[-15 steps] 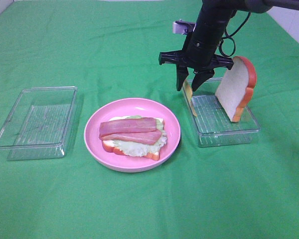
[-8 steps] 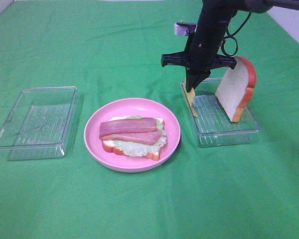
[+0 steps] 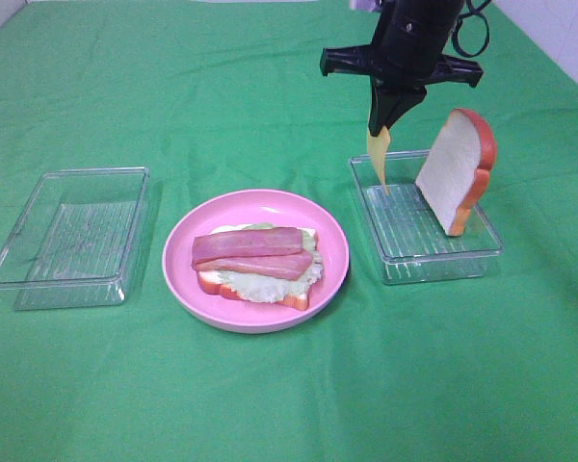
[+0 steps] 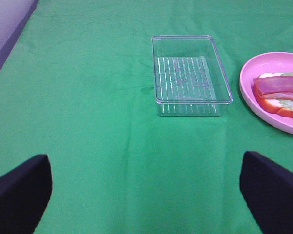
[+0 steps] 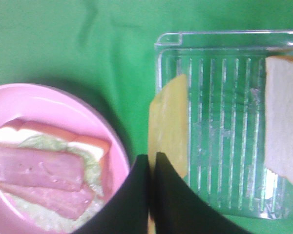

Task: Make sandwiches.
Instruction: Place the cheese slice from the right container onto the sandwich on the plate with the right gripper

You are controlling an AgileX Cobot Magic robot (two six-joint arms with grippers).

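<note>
Cheese (image 3: 378, 159) hangs from our right gripper (image 3: 383, 127), jaws pinched shut on its top edge, over the plate-side end of a clear box (image 3: 433, 258). A bread slice (image 3: 453, 178) leans upright in that box. Our sandwich (image 3: 258, 265), so far bread, lettuce and two bacon strips, lies on a pink plate (image 3: 260, 207) mid-cloth (image 3: 270, 404), between that box and a second box (image 3: 72, 236) nearer the left edge. Our left gripper (image 4: 145, 163) stands wide, holding nothing, over bare cloth.

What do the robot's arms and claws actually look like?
The right gripper is matte black: a wide crossbar carrying two tapering, pointed fingers, mounted on a thick black arm. A thin black cable loops beside that arm. Of the left gripper, only two black fingers with rounded tips show. No markings are visible on either.
</note>
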